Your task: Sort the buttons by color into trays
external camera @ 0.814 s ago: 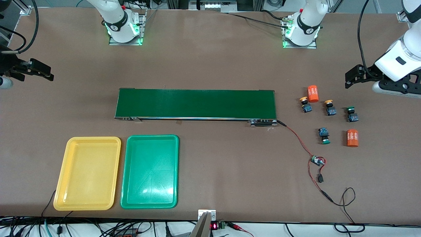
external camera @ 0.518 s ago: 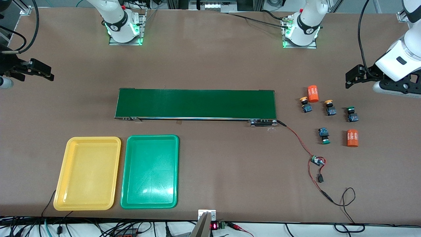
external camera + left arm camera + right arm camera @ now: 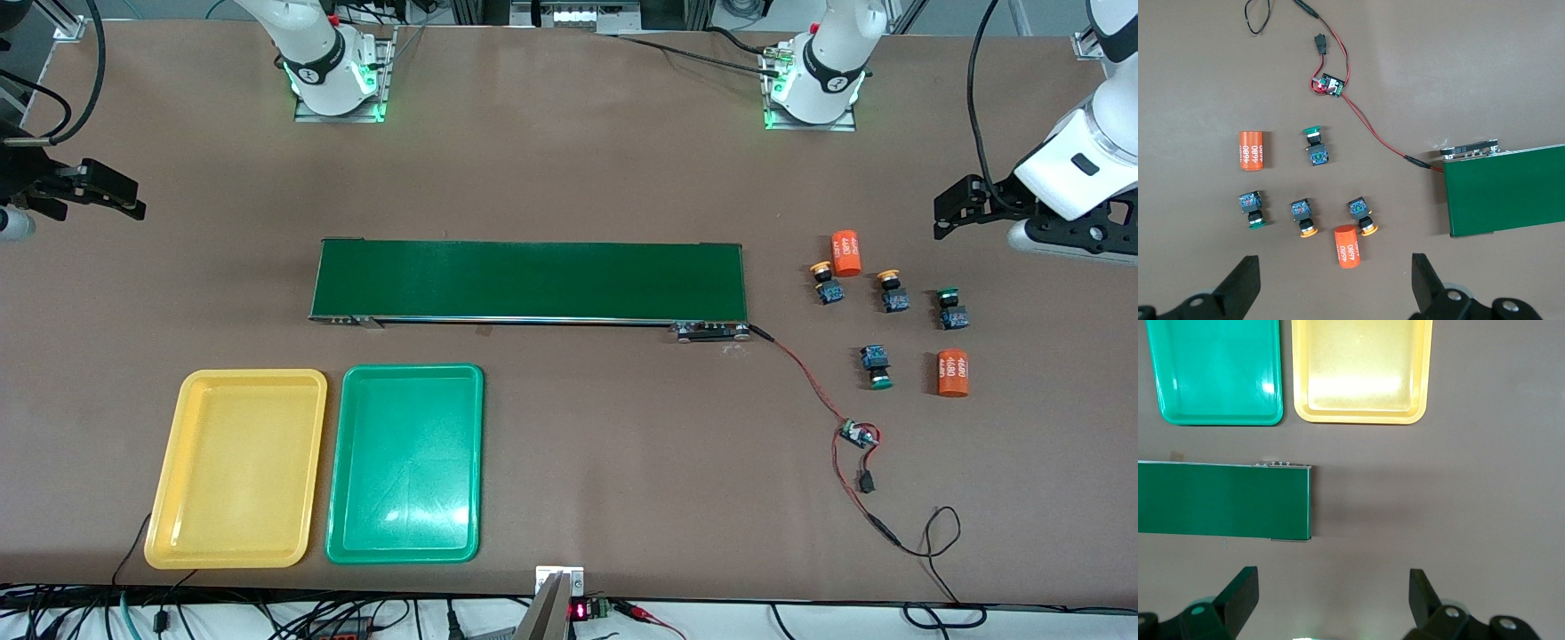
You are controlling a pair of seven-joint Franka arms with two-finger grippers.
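Observation:
Four small buttons lie on the table near the left arm's end of the belt. Two have yellow caps (image 3: 825, 281) (image 3: 890, 290) and two have green caps (image 3: 950, 308) (image 3: 876, 365). The left wrist view shows them as green (image 3: 1315, 145) (image 3: 1253, 208) and yellow (image 3: 1303, 217) (image 3: 1361, 215). The yellow tray (image 3: 237, 468) (image 3: 1361, 367) and the green tray (image 3: 405, 463) (image 3: 1218, 373) lie side by side, both empty. My left gripper (image 3: 944, 216) (image 3: 1333, 273) hangs open over the table beside the buttons. My right gripper (image 3: 120, 197) (image 3: 1333, 587) waits open at the right arm's end.
Two orange cylinders (image 3: 846, 252) (image 3: 952, 372) printed 4680 lie among the buttons. A long dark-green conveyor belt (image 3: 530, 280) crosses the middle. A red-and-black wire with a small circuit board (image 3: 858, 435) runs from the belt toward the front edge.

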